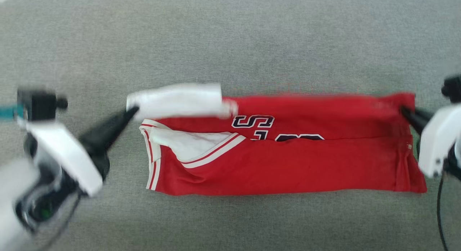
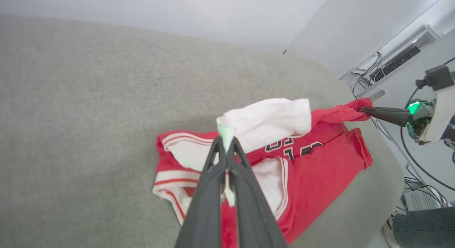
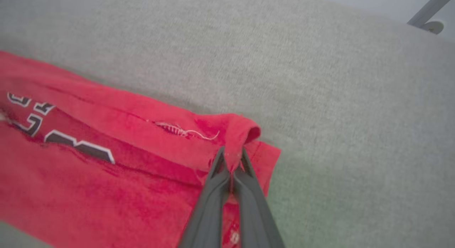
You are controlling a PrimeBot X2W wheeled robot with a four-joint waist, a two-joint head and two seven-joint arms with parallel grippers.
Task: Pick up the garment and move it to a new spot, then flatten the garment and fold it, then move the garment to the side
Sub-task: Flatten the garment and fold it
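The red jersey T-shirt [image 1: 288, 164] lay across the middle of the grey cloth-covered worktop [image 1: 230, 38], its length running from the robot's left to its right, collar end to the left and hem end to the right. Its near long side was folded up over the front, covering the lower part of the dark, white-outlined lettering [image 1: 254, 121]. The far long edge was held at both ends and looked blurred in the head view.

The left pincer [image 1: 132, 110] was closed tight on the edge of the white sleeve [image 1: 176, 101], which stood raised above the striped shoulder trim; in the left wrist view a tuft of white cloth stuck out past the tips of that pincer [image 2: 225, 139]. The right pincer [image 1: 403, 110] was likewise clamped shut, on the far hem corner [image 3: 245, 130], where the red cloth bunched into a small loop over its tips [image 3: 233, 153].

Beyond the worktop's edge, a person's leg [image 2: 423, 226] in jeans showed in the left wrist view
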